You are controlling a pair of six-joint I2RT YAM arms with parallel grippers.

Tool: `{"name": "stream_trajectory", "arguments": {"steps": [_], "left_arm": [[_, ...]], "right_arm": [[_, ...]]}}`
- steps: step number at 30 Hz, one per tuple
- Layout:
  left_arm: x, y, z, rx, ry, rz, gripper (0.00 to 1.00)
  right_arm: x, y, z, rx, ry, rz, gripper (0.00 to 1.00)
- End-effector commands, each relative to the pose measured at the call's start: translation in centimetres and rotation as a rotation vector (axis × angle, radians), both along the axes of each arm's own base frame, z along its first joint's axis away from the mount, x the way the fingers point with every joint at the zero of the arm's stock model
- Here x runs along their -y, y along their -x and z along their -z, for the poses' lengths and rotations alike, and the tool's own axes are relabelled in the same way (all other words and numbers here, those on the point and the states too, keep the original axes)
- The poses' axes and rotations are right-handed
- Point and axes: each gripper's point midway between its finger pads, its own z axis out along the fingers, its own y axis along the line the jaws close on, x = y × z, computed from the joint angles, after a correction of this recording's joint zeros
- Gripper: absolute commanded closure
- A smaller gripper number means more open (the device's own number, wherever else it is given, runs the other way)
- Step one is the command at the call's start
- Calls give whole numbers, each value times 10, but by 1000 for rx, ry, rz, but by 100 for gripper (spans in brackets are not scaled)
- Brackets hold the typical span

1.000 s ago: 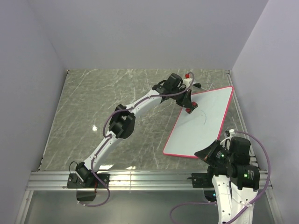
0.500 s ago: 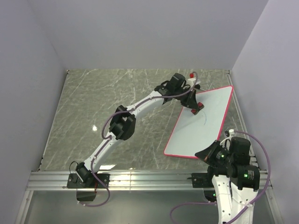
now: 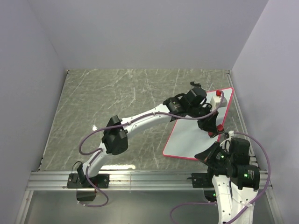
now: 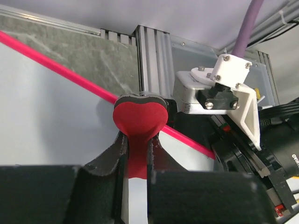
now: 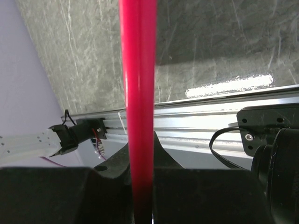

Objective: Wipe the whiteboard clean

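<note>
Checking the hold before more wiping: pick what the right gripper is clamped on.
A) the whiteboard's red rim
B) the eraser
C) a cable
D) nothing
A: the right wrist view shows the right gripper shut on the red rim of the whiteboard; the eraser sits in the left gripper.

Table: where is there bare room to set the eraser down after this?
Free: the wide marble patch of the table between the left wall and the left arm, and the strip along the far wall. Crowded: the right side, where the whiteboard, the left pincer with the eraser, and the right pincer on its near edge meet.
</note>
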Motion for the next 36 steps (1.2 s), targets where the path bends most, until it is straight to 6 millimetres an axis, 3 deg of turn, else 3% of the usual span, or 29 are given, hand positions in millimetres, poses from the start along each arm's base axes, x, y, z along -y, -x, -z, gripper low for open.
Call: {"name": "stream_trajectory", "arguments": {"steps": [1, 3, 9, 10, 13, 16, 17, 21, 27, 31, 32, 34, 35, 36], "left_arm": [[-22, 38, 105, -92, -308, 35, 100], [-23, 24, 124, -149, -360, -14, 100], [-32, -60, 155, -307, -382, -242, 100], [-39, -83, 158, -332, -391, -305, 100], [-60, -122, 184, -409, -430, -428, 100], [-79, -148, 207, -465, -475, -510, 100], [-86, -149, 223, -476, -519, -530, 100], [-96, -159, 239, -480, -553, -550, 100], [-102, -154, 222, -483, -538, -546, 100], [-103, -161, 184, -424, -491, -552, 100], [-102, -165, 160, -400, -448, -552, 100], [-104, -176, 133, -374, -392, -577, 100], [-107, -180, 102, -343, -340, -594, 100], [-112, -183, 93, -339, -322, -606, 100]], "right_arm": [[-25, 20, -14, 19, -107, -204, 100], [-25, 20, -12, 15, -112, -200, 100], [-25, 20, -13, 19, -109, -198, 100], [-25, 20, -13, 17, -108, -197, 100], [-25, 20, -16, 19, -105, -193, 100], [-24, 18, -18, 22, -104, -191, 100], [-24, 18, -19, 25, -103, -191, 100], [-24, 14, -21, 30, -101, -188, 100], [-19, 2, -27, 56, -76, -157, 100], [-11, -18, -36, 116, -44, -98, 100], [-10, -22, -39, 132, -40, -88, 100], [-6, -36, -46, 171, -31, -54, 100], [-5, -41, -49, 186, -28, -44, 100], [-4, -46, -52, 196, -28, -32, 100]]}}
